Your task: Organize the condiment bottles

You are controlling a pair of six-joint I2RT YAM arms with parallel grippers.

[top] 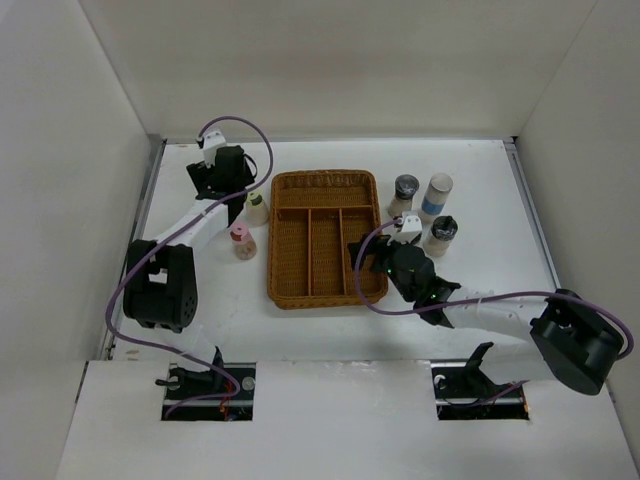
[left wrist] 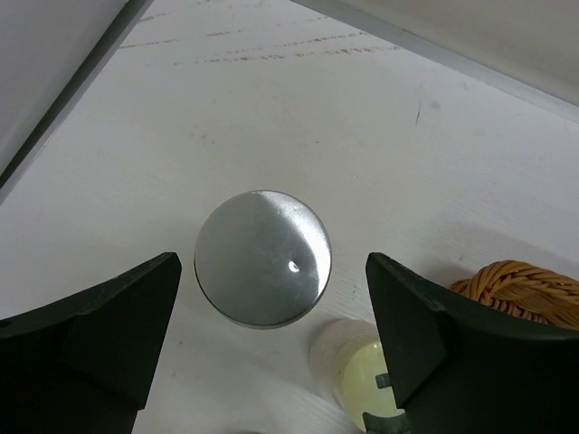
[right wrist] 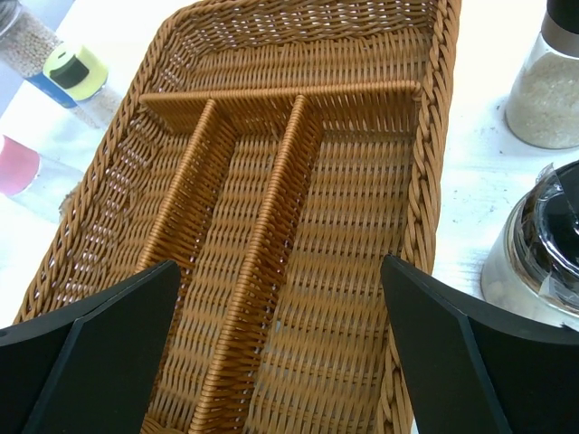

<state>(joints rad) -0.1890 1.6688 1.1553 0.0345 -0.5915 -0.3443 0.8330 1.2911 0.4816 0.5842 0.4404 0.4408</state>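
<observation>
Top external shows the wicker tray empty, visible condiment bottles all outside. Left gripper and right gripper gape, holding nothing.

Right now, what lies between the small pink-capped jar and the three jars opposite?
The brown wicker divided tray, its compartments empty; the top view shows it.

No text, brand, number or sign can be read in any view. The blue label on the tall condiment bottle is too small for lettering to be made out, and the blue band on the bottle behind the yellow-capped one carries no readable print.
</observation>
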